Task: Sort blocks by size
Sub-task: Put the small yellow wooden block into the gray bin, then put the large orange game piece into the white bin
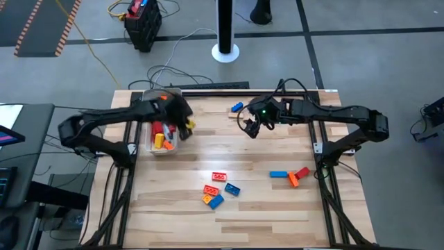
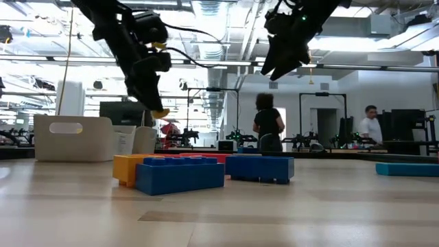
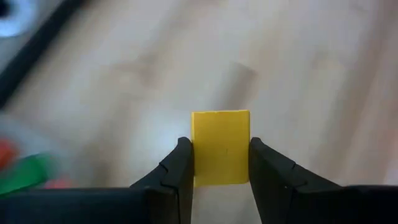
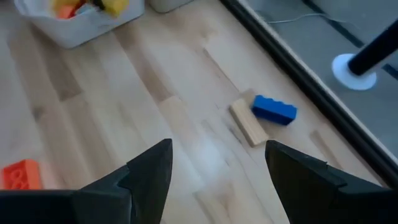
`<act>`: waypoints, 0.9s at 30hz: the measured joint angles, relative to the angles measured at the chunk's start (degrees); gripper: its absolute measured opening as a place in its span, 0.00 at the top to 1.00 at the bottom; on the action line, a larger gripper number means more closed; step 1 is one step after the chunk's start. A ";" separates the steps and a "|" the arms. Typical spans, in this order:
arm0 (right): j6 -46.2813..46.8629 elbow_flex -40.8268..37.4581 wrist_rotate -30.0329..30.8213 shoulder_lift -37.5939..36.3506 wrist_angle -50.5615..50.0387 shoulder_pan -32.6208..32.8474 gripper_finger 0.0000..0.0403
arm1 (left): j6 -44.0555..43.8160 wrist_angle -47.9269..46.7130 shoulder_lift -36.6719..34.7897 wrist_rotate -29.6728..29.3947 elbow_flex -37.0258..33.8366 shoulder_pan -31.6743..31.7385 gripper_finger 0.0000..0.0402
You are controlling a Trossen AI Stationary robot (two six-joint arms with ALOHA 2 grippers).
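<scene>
Mid-carry: left gripper (image 3: 221, 163) clamped on a yellow block (image 3: 220, 147), raised just beside the white tray (image 1: 168, 147). Next, probably: shift over the tray, then release. Right gripper (image 4: 217, 171) spread wide, empty, hovering near the blue block (image 4: 274, 109) and tan block (image 4: 249, 122).

My left gripper (image 1: 187, 125) holds a block (image 3: 220, 148) above the worktop (image 1: 277, 215), just right of the tray (image 1: 164, 148) of blocks. My right gripper (image 1: 254, 129) hangs right of it, near two blocks (image 1: 237, 107) behind.
</scene>
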 joint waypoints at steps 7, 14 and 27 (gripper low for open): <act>2.12 0.00 0.86 0.11 4.36 2.63 0.30 | -0.65 -0.03 -2.83 -9.98 0.02 14.43 0.71; 2.93 0.00 0.89 0.13 5.82 4.89 0.30 | -1.48 -1.08 -1.39 -10.15 0.00 24.51 0.56; 3.56 -0.37 -5.88 0.13 0.21 1.25 0.30 | -5.07 -3.68 -1.56 3.16 0.02 21.05 0.32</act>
